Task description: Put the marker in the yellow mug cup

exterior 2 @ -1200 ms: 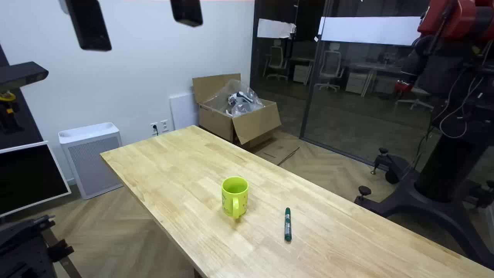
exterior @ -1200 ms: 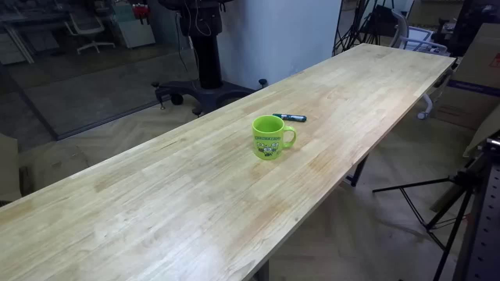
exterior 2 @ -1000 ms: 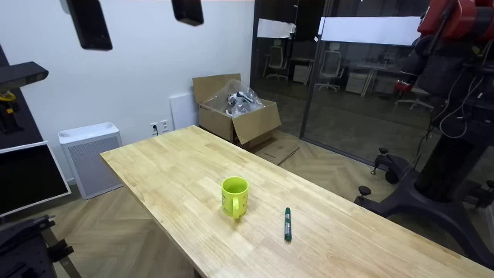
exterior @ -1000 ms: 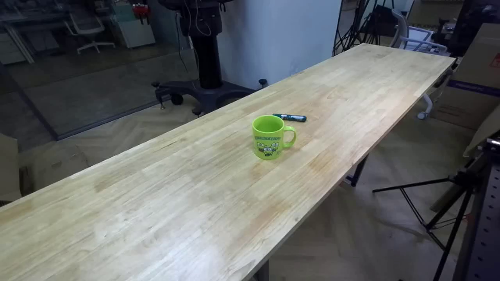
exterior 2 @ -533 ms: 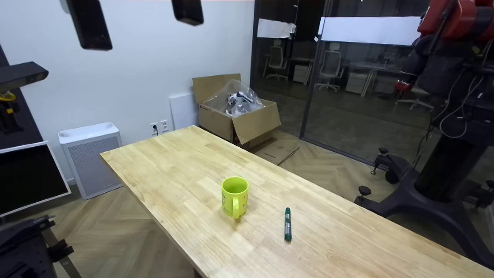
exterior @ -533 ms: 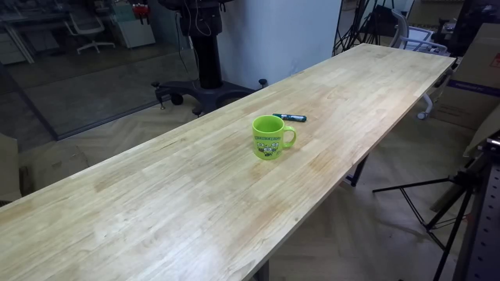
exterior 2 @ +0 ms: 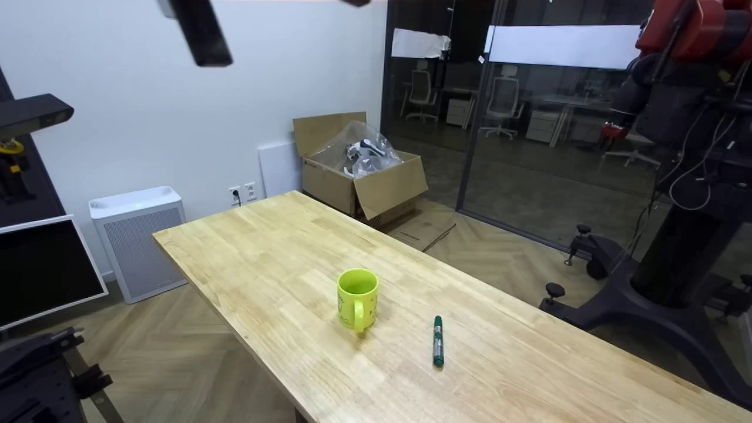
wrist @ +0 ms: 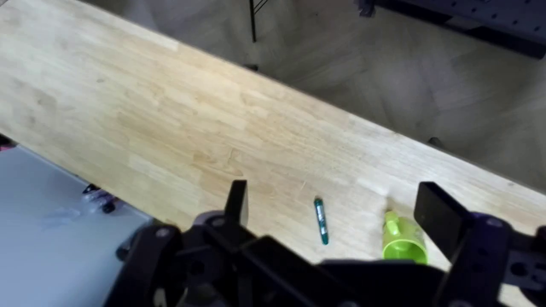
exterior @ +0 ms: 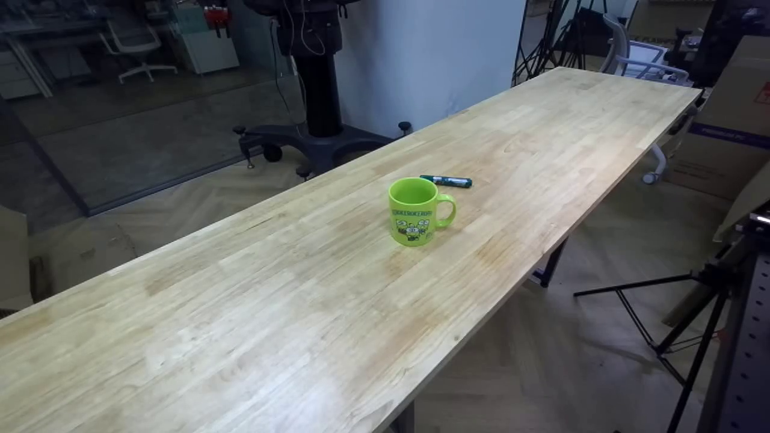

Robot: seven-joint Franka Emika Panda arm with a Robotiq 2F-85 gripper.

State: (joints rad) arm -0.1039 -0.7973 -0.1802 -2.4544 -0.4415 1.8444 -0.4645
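1. One black robotic pincer (wrist: 335,198) hangs above one long, pale-wood worktop (wrist: 162,111), its two blunt fingers (wrist: 441,219) parted wide with a clear gap between them.
2. One slim, dark-green, pale-labelled marker (wrist: 321,221) lies flat on the worktop, lower than the pincer. From the wrist, it appears roughly midway between the two fingers.
3. One round, glossy, lime-yellow mug (wrist: 411,233) stands upright on the worktop, also lower than the pincer. The wrist view shows it just beside the finger at that view's right, part of it hidden by the pincer.
4. The marker rests outside the mug and apart from it, both on the worktop with the pincer higher up.
5. The mug carries one handle (exterior: 446,211) and, in an exterior view, shows three printed cartoon faces (exterior: 412,229) beneath a line of dark lettering (exterior: 412,213).
6. In an exterior view, one blurred black finger (exterior 2: 202,35) of the pincer hangs in from the top edge. Lower than it and farther back stand one open brown cardboard box (exterior 2: 390,185), clear plastic (exterior 2: 370,165) inside, and one white, grille-fronted unit (exterior 2: 141,244).
7. Two white wall sockets (exterior 2: 250,191), also beyond the pincer, sit between the box and the unit, a black plug (exterior 2: 236,194) in one.
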